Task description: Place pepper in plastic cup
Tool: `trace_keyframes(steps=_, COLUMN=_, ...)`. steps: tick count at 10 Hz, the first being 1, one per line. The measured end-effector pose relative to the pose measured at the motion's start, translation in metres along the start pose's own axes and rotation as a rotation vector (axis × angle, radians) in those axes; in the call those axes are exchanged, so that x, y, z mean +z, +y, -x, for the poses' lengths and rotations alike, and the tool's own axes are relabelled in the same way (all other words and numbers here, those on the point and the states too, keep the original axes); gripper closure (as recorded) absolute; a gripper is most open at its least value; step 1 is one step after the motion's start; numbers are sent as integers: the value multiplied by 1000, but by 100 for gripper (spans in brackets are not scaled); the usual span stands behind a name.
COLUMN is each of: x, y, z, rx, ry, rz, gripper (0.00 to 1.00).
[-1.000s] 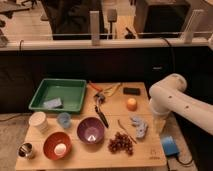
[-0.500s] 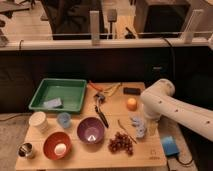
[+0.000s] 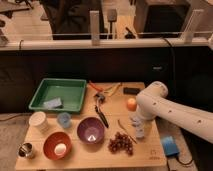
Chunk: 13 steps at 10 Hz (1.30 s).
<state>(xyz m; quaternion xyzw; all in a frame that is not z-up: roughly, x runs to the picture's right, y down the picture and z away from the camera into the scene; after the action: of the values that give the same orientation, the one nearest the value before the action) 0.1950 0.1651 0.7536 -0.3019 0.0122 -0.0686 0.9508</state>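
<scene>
The pepper [image 3: 95, 87], slim and red-orange, lies at the back of the wooden table [image 3: 150, 160], just right of the green tray. The plastic cup [image 3: 64, 119], small and light blue, stands in front of the tray, between the white cup and the purple bowl. My gripper [image 3: 139, 128] hangs from the white arm [image 3: 170, 111] over the right part of the table, below the round orange fruit [image 3: 131, 104] and right of the grapes. It is far right of both the pepper and the cup, and holds nothing I can see.
A green tray [image 3: 57, 93] holds a grey-blue sponge. Also on the table: a white cup [image 3: 39, 121], purple bowl [image 3: 91, 131], orange bowl [image 3: 57, 145], metal cup [image 3: 26, 150], grapes [image 3: 120, 143], black utensil [image 3: 101, 115]. A blue box [image 3: 169, 146] lies off the right edge.
The arm has swung left over the table, carrying the gripper from near the right edge to just below the orange fruit. No object has moved.
</scene>
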Motion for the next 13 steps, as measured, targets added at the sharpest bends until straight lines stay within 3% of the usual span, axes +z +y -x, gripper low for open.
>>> trace_keyframes(steps=1, x=-1, y=-9, z=-2, rx=37, ry=7, rz=-1, gripper=20)
trace_keyframes(steps=4, x=-5, y=-69, z=-13, rx=131, ry=18, rz=-29, gripper=20)
trace_keyframes(steps=6, x=-6, y=-128, z=-17, rx=191, ry=-25, rz=-85, gripper=20)
trace_keyframes(steps=8, x=-13, y=-205, z=-7, rx=204, ry=-145, rz=-202, gripper=20)
trace_keyframes(steps=10, x=-13, y=-252, z=7, rx=225, ry=-247, rz=-254, gripper=20)
trace_keyframes(steps=11, x=-11, y=-278, z=29, rx=239, ry=-317, rz=-281, gripper=20)
trace_keyframes(steps=13, x=-7, y=-304, z=73, rx=250, ry=-392, rz=-306, gripper=20)
